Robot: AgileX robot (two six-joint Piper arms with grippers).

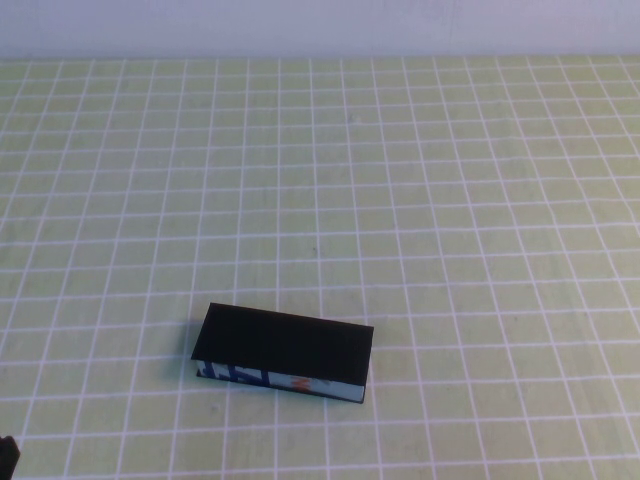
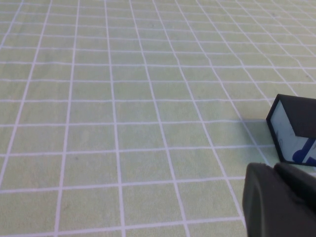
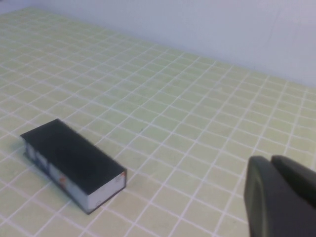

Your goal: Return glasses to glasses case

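With both arms pulled back, my left gripper (image 2: 279, 200) sits low near the glasses case's (image 1: 283, 355) end, jaw state unclear. Case lies shut on the table (image 1: 420, 200); glasses unseen, perhaps inside. Right gripper (image 3: 281, 197) hangs well clear, jaw shut.

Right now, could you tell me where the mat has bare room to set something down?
Nearly everywhere: the green gridded mat is bare from the far wall down to the closed matte black rectangular glasses case, and to both its sides. The left gripper sits by the case's end; the right gripper stands well clear.
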